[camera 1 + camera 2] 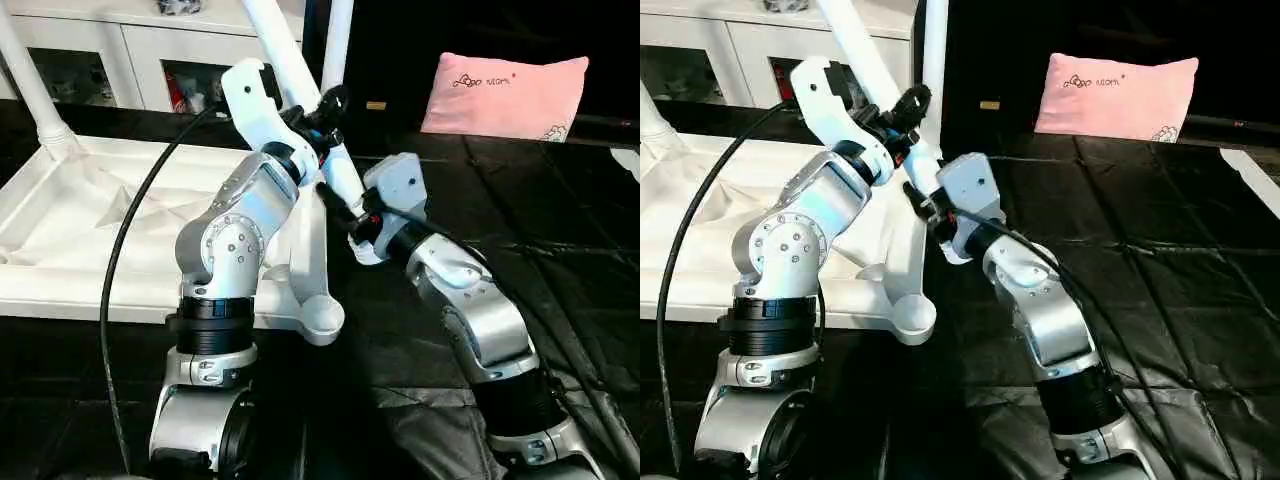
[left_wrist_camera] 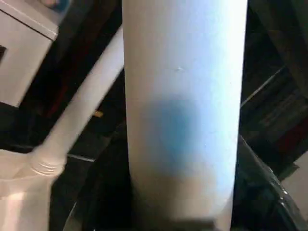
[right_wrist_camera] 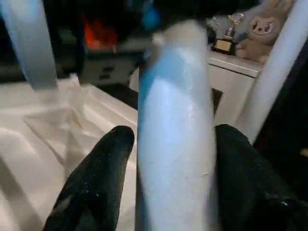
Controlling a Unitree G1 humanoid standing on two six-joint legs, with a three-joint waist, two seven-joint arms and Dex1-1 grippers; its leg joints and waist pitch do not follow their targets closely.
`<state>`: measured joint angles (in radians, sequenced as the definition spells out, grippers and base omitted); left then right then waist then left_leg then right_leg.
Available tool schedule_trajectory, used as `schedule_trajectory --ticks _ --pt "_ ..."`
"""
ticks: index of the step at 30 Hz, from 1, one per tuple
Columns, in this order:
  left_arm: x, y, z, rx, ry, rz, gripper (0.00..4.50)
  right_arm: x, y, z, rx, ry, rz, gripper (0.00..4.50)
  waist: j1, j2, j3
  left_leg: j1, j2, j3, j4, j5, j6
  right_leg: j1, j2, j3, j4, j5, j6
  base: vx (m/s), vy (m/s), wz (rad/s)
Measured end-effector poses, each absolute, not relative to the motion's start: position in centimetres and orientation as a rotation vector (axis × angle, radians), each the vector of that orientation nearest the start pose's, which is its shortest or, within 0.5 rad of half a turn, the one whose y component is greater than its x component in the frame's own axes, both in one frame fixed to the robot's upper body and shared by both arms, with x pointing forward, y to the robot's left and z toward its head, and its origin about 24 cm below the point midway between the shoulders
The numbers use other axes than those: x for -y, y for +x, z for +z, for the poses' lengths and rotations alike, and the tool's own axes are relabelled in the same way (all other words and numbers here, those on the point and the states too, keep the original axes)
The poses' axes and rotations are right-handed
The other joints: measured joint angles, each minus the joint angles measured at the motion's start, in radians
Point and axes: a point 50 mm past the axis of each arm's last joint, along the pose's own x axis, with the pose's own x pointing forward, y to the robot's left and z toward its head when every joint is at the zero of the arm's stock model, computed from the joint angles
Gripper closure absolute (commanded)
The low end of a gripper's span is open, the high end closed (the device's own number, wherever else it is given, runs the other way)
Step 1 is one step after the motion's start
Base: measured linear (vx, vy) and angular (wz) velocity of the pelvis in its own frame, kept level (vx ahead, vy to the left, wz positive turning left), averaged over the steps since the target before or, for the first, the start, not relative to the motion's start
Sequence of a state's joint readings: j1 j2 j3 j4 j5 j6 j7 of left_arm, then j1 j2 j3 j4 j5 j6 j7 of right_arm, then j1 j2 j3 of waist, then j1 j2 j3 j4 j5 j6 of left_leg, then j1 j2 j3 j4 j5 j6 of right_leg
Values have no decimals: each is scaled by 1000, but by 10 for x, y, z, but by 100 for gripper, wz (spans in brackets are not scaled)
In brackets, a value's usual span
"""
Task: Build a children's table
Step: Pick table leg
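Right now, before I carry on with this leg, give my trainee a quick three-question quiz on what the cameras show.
1. True or false: the tabletop lies with its ribbed underside facing up.
2. Which item sits beyond the black floor mat, on the robot's right? A) pink pillow B) red bucket C) green box
3. What are the left gripper and the right gripper both placed around?

Key:
1. True.
2. A.
3. The same tilted white leg. The left gripper is higher on it and the right gripper lower. In the right wrist view a black finger sits on each side of the tube.
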<state>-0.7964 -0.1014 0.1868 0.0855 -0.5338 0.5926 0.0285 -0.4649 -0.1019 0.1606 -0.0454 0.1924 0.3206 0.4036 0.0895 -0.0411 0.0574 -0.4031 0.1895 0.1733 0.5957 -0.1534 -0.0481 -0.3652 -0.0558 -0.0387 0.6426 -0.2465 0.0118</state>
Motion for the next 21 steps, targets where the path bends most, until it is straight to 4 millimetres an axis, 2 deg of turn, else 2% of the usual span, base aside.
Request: schedule_trajectory --ticks 2,4,11,13,18,21 --pt "-80 356 210 59 -483 -430 268 71 303 151 157 23 780 147 -1 0 0 0 0 0 0 0 0 0 0 0 0 0 0 0 0 0" --pt "-87 359 215 78 -443 -452 268 75 301 156 168 34 809 113 -1 0 0 0 0 0 0 0 0 0 0 0 0 0 0 0 0 0" --pt "-106 362 214 72 -350 -578 268 105 305 154 91 51 824 58 3 0 0 0 0 0 0 0 0 0 0 0 0 0 0 0 0 0" --pt "-108 361 215 71 -347 -621 268 110 307 155 80 62 822 35 2 0 0 0 0 0 0 0 0 0 0 0 0 0 0 0 0 0" --pt "-103 353 227 71 -359 -842 268 122 313 152 -6 110 835 25 4 0 0 0 0 0 0 0 0 0 0 0 1 0 -1 0 0 0" --pt "-102 344 236 82 -361 -1001 268 125 307 150 -68 192 955 25 4 1 0 0 0 0 0 0 0 0 0 0 1 0 -2 0 0 0"
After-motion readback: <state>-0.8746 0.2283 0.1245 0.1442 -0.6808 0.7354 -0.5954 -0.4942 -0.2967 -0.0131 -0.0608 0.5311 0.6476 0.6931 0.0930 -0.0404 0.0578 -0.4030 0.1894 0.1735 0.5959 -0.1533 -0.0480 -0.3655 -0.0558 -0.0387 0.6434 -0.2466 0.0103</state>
